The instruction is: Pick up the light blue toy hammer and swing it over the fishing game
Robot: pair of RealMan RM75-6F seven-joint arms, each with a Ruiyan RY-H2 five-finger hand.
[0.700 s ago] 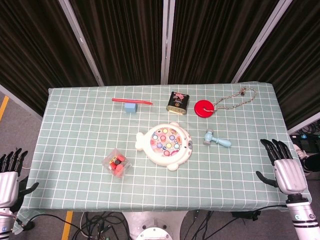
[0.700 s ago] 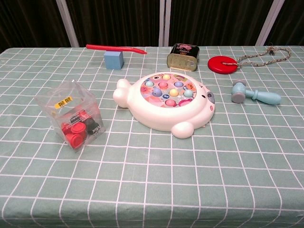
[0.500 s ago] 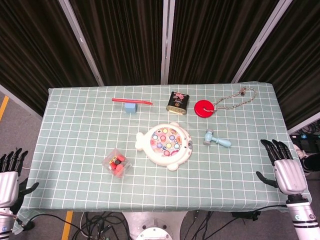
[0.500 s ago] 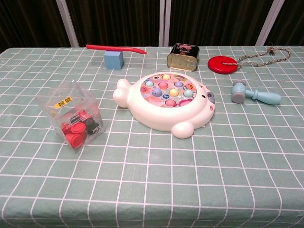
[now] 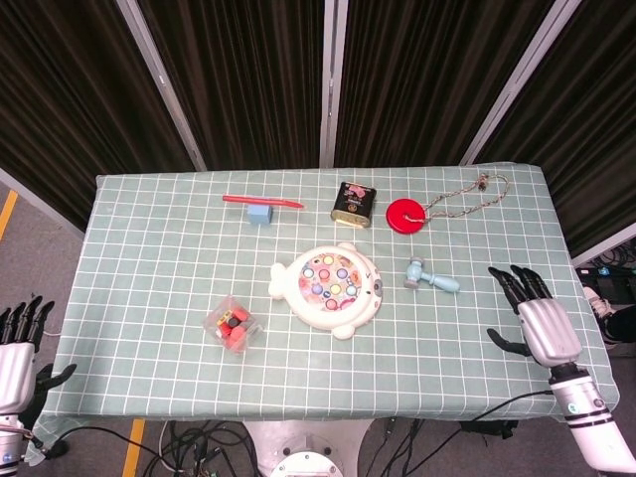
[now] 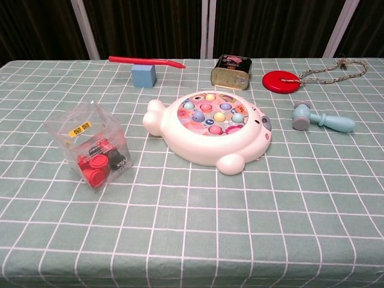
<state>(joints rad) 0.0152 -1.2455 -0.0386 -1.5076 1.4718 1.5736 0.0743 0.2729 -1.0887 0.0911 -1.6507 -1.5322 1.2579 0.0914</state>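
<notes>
The light blue toy hammer (image 5: 430,276) (image 6: 321,119) lies flat on the checked cloth, just right of the white fish-shaped fishing game (image 5: 328,288) (image 6: 210,128). Its head points toward the game and its handle points right. In the head view my right hand (image 5: 532,320) hovers over the table's right part, fingers spread and empty, a short way right of and nearer than the hammer. Off the front left corner my left hand (image 5: 17,350) hangs with its fingers apart, holding nothing. Neither hand shows in the chest view.
A clear box of red and black pieces (image 5: 232,324) (image 6: 92,146) stands front left of the game. Behind it are a dark tin (image 5: 355,204) (image 6: 231,71), a blue cube (image 5: 259,214) (image 6: 144,76), a red stick (image 5: 262,201) and a red disc (image 5: 404,215) (image 6: 284,81) on a cord.
My right hand has moved left and forward from the table's right edge to over the cloth, closer to the hammer. The left hand and all objects stay put.
</notes>
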